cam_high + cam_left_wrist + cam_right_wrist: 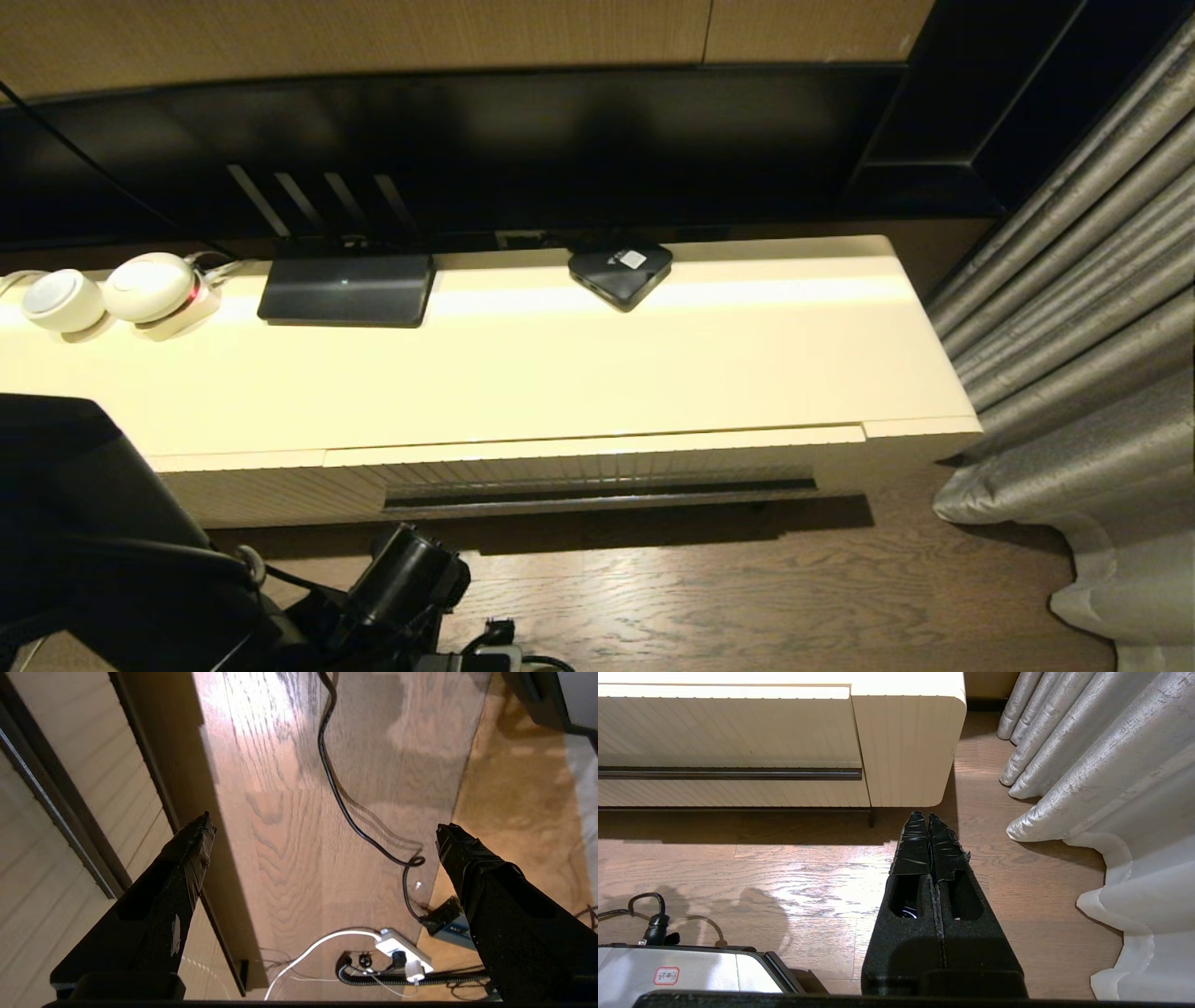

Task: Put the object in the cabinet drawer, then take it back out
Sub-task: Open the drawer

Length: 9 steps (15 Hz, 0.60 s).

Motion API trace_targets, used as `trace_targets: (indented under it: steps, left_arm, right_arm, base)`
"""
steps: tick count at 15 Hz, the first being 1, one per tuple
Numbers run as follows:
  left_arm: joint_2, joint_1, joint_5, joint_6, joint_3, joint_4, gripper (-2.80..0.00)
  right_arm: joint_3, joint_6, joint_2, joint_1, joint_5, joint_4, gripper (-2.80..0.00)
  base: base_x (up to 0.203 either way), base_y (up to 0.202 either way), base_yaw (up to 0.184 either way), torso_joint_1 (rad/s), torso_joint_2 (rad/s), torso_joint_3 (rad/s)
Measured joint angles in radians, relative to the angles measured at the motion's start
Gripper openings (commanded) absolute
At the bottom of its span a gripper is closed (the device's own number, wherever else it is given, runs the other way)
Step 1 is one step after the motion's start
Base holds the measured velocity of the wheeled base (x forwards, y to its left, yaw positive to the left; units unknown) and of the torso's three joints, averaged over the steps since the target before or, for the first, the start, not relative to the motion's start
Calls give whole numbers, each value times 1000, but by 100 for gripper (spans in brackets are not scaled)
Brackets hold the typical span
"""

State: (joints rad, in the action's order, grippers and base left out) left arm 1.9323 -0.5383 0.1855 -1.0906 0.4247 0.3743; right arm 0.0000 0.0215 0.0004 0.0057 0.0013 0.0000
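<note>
- The object meant in the task could be picked out in none of the three views; its whereabouts could not be told, and nothing rested in either gripper.
- Judged from the task alone, the object would likely be small enough to fit in the drawer, best taken around its middle with moderate pressure so it neither slipped nor crumpled.
- The cabinet drawer [597,467] stood all but closed, its ribbed front nearly flush with the long cream cabinet [523,373] and the dark slot handle [597,493] beneath it; its inside was hidden.
- The left gripper [322,828] hung low just beside the cabinet's front, jaws spread wide and empty over the wooden floor [289,812], one finger [187,849] close to the ribbed face.
- The right gripper [928,817] sat parked above the floor near the cabinet's end, fingers pressed together, holding nothing, grey curtains [1087,765] beside it.
- On top lay a black square box [621,271], a flat black device [345,289] and white adapters [149,289].
</note>
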Motion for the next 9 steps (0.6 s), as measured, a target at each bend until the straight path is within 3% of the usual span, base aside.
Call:
trace_targets:
  steps: [9]
  left_arm:
    - [15,-6,89,-39,37,0,0]
  right_arm:
    - [0,0,0,0,-1,0,-280]
  base:
    - [0,0,0,0,0,0]
